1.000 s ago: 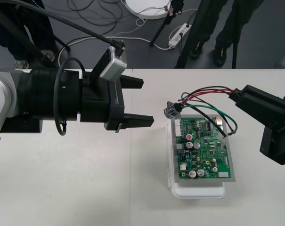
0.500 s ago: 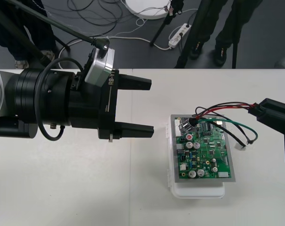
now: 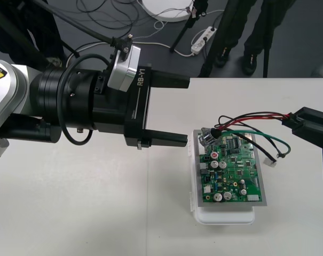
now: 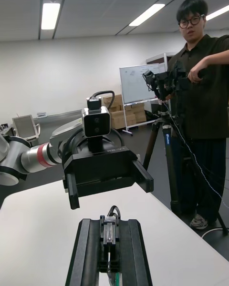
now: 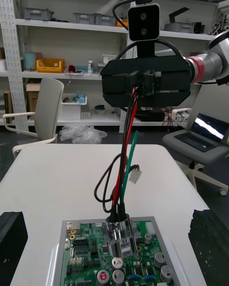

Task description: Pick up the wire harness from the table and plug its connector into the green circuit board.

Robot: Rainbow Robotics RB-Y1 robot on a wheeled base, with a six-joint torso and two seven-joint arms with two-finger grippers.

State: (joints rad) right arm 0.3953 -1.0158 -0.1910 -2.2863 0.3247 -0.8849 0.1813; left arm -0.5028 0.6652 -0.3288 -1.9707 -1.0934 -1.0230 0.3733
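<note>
From above, the left claw [image 3: 186, 111] reaches in level, spread wide beside the board [image 3: 233, 168]. The right claw [image 3: 292, 120] pinches the harness [image 3: 252, 116], with its socket [image 3: 206, 136] above the board's corner. Right wrist: wires nipped between fingers. Left wrist: wires droop down towards the board.

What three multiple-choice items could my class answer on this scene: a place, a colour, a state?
1. Where is the metal socket? A on the floor; B above the green board's far edge; C on a chair.
2. What colours are the harness wires? A red, black, green; B blue, yellow, white; C orange, purple, grey.
3. How is the left gripper? A shut on the harness; B shut on the board; C open.
B: the socket hangs there. A: red and black run to the right gripper, shut on them; green hangs loose. C: its fingers stand far apart.
</note>
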